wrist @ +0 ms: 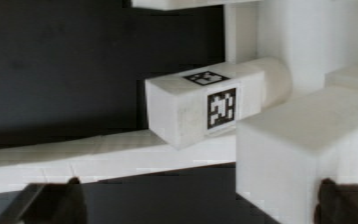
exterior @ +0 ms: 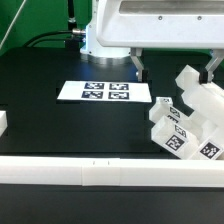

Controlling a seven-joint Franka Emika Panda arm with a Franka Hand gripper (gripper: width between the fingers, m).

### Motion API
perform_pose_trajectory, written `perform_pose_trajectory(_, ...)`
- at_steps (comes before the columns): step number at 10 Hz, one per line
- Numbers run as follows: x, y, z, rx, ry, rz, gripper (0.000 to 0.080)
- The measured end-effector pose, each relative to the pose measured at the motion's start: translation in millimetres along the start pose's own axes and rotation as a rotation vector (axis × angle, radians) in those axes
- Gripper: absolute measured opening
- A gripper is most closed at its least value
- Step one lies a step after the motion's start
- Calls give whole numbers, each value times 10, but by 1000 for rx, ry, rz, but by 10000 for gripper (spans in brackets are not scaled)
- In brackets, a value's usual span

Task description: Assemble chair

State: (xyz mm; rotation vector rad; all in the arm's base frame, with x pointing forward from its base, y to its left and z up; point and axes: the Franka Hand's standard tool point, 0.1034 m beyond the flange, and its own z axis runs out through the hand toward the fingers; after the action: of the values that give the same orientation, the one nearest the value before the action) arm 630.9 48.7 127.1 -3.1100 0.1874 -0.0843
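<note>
A: So, where is the chair (exterior: 188, 118) sitting?

B: I am seeing its chunky white pieces sitting bunched together on the black bench (exterior: 60, 70), at the exterior view's right, near the long white rail (exterior: 110, 170). The marker board (exterior: 104, 92) is lying beside them.

A: And the hand (exterior: 173, 68)?

B: I am holding it wide open above the pieces. It is gripping nothing.
</note>
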Motion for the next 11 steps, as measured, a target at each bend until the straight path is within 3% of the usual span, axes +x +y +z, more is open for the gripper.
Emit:
perform_pose_trajectory(7, -13, 334, 273, -15, 37, -22, 648)
perform_pose_trajectory(11, 33, 403, 165, -13, 65, -46, 648)
